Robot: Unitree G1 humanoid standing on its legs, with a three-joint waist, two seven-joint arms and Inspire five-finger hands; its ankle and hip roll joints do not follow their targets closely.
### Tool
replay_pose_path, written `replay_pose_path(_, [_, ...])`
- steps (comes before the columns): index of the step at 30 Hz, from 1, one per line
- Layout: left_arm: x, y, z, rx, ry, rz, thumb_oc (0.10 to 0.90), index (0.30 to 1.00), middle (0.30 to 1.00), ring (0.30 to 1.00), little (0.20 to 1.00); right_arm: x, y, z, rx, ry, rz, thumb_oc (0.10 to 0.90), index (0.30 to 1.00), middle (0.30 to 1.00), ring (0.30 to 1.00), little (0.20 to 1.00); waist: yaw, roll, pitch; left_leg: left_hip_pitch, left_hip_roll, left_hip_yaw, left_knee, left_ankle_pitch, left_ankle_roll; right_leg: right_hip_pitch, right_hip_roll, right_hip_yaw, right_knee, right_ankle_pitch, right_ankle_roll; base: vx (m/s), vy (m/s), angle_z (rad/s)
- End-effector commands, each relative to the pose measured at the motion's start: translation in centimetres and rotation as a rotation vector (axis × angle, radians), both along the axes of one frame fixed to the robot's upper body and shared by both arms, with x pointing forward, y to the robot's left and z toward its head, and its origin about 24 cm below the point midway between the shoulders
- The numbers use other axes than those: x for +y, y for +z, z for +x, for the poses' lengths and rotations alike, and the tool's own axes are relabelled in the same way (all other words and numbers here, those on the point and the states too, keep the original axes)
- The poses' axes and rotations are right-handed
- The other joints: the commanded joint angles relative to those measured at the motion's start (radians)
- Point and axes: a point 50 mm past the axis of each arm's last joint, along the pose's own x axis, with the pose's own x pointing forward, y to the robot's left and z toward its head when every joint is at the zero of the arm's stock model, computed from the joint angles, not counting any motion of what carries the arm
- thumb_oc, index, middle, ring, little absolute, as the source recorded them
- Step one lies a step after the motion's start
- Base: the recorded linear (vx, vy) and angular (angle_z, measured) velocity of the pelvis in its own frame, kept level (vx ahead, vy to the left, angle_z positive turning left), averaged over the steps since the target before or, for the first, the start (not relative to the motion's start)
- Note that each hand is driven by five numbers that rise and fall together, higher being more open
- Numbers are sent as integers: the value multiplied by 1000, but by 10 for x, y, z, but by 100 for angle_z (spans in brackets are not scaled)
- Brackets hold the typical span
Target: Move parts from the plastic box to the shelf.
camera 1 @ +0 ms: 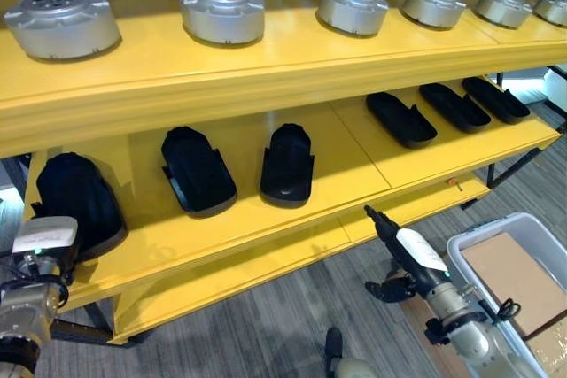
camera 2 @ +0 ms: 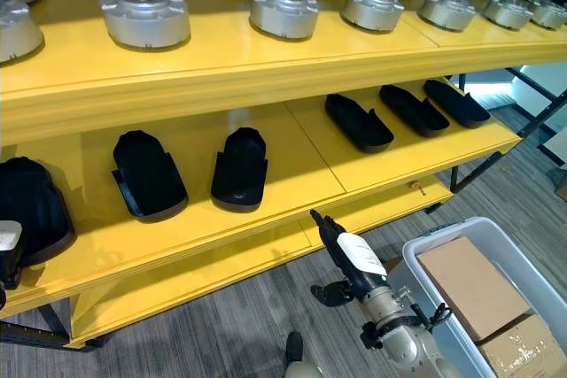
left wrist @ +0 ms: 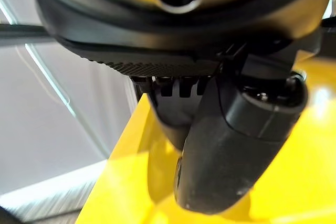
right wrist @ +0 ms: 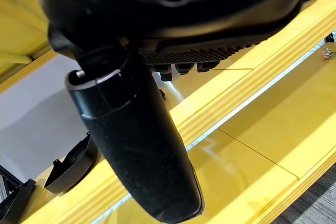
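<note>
1. Left eye view: the yellow shelf (camera 1: 266, 86), smooth and glossy with thick flat boards, stands ahead of and above both hands.
2. On its top board sit rows of round, ribbed silver metal parts (camera 1: 222, 11), well above the right hand (camera 1: 396, 250).
3. The middle board carries matte black moulded plastic shells (camera 1: 287, 164), rounded at one end; three slimmer ones (camera 1: 400, 119) lie up and to the right of the right hand.
4. The grey plastic box (camera 1: 532, 236), holding flat brown cardboard (camera 1: 509, 276), stands on the striped grey floor (camera 1: 266, 325) just right of the right hand.
5. The right hand, below the shelf's front edge, holds nothing; its fingers are spread open and point at the shelf, and its black thumb sticks out to the side.
6. The left hand (camera 1: 44, 241) sits by the large black shell (camera 1: 75, 201) at the shelf's left end; I cannot tell how its fingers are set.
</note>
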Motion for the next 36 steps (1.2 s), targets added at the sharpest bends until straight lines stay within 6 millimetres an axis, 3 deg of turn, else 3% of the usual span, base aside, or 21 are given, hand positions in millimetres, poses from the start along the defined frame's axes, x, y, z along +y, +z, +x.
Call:
replay_pose_path(1, [39, 70, -1, -61, 104, 184, 900, 1000, 1000, 1000, 1000, 5, 57, 22, -272, 54, 62, 900, 1000, 1000, 1000, 1000, 3, -24, 7, 49, -45, 13, -1, -70, 75, 69, -115, -22, 80, -77, 95, 0, 0, 0])
replay_pose_path(6, [34, 80, 7, -70, 70, 185, 900, 1000, 1000, 1000, 1000, 4, 55, 21, -260, 50, 62, 900, 1000, 1000, 1000, 1000, 5, -24, 7, 50, -44, 13, -3, -71, 74, 69, -117, -21, 77, -74, 95, 0, 0, 0])
replay_pose_path(27, [40, 95, 3, -60, 110, 194, 900, 1000, 1000, 1000, 1000, 2, 52, 18, -221, 54, 48, 900, 1000, 1000, 1000, 1000, 8, -15, 2, 47, -48, 10, -1, -73, 77, 68, -121, -25, 77, -75, 95, 0, 0, 0])
replay_pose_path(31, [38, 108, 7, -119, 98, 196, 900, 1000, 1000, 1000, 1000, 1, 52, 19, -216, 48, 49, 900, 1000, 1000, 1000, 1000, 13, -8, -6, 48, -50, 7, -2, -74, 77, 73, -123, -34, 76, -77, 95, 0, 0, 0])
replay_pose_path(36, [12, 132, 22, -331, -57, 237, 900, 1000, 1000, 1000, 1000, -4, 53, 20, -231, 16, 48, 900, 1000, 1000, 1000, 1000, 20, 8, -26, 46, -50, -6, -4, -77, 76, 86, -121, -47, 70, -83, 93, 0, 0, 0])
